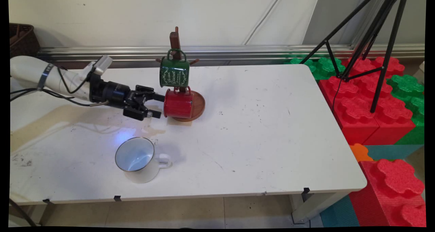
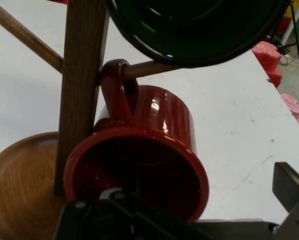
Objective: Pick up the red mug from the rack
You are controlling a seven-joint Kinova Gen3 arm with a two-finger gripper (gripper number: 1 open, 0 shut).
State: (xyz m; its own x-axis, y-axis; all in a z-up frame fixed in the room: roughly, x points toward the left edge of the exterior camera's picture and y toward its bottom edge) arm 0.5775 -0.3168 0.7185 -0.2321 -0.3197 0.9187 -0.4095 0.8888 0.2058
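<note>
The black gripper [image 1: 157, 105] reaches in level from the left, its fingers spread apart at the open mouth of a red enamel mug [image 1: 178, 104]; one finger [image 1: 158, 97] appears to sit at or just inside the rim, the other [image 1: 154, 114] outside. The mug hangs by its handle on a peg of a wooden mug tree [image 1: 175, 43], above the tree's round base [image 1: 198, 106]. A green mug [image 1: 174, 71] hangs just above. A white mug [image 1: 137, 159] stands nearer the front of the white table [image 1: 258, 130].

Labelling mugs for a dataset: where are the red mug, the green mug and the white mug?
red mug [image 1: 177, 105], main view, its side wall.
green mug [image 1: 174, 73], main view, its lettered side.
white mug [image 1: 134, 154], main view, its inside.
</note>
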